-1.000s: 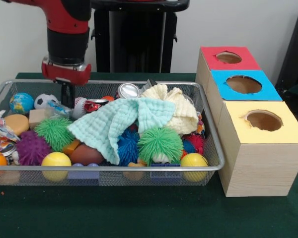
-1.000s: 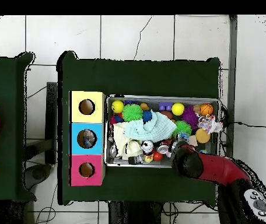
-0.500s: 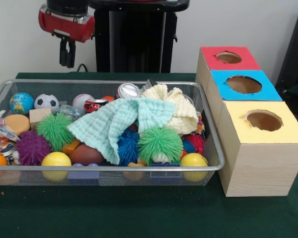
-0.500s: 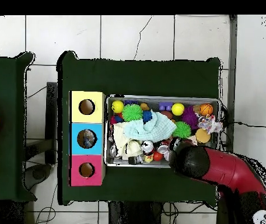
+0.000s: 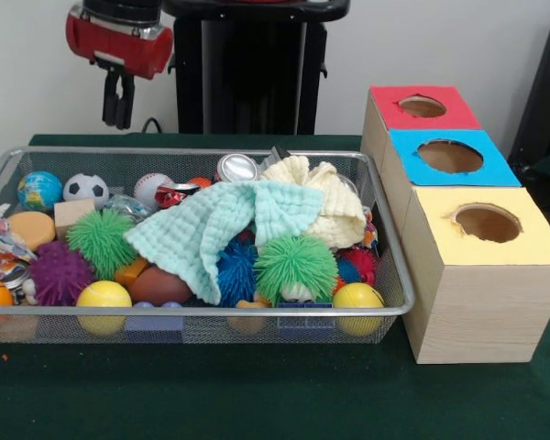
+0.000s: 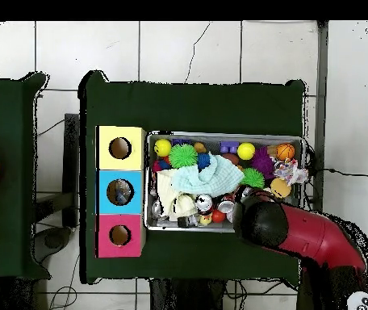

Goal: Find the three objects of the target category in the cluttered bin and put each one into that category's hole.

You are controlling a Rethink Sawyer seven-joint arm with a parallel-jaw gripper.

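Wire-mesh metal bin [image 5: 202,312]; wood-grain boxes [image 5: 481,302].

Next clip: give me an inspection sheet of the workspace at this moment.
Surface: green table, bare in front of the bin.
Job's things: wire bin, packed; red box, blue box and yellow box in a row beside it, each with a round hole on top.
Clutter: green cloth and cream cloth draped over spiky balls, smooth balls and cans.
Gripper: gripper above the bin's far corner, shut, empty.
Cables: black cable behind the bin.
Surroundings: tiled floor.
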